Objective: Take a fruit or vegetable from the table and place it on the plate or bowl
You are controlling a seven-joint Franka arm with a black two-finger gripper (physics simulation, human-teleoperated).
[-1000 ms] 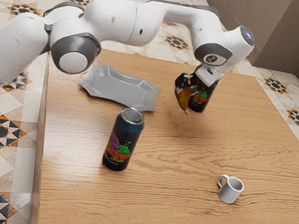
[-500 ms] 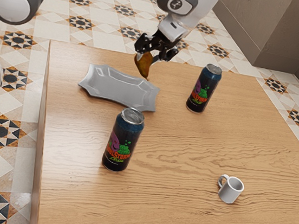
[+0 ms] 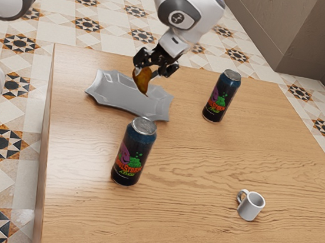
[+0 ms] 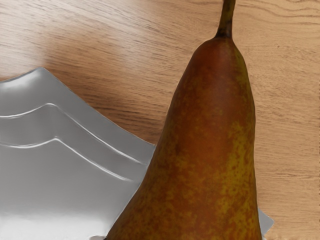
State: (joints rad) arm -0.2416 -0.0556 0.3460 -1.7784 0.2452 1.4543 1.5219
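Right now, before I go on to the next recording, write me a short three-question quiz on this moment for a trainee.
1. True or false: the tool is shut on the pear.
2. Pick one. The pear hangs over: A) a bowl, B) the plate, C) a basket.
3. Fill in: the small white thing standing alone on the table, toward the exterior view's lower right, is a ___.

Key: 1 true; 2 B; 3 mug.
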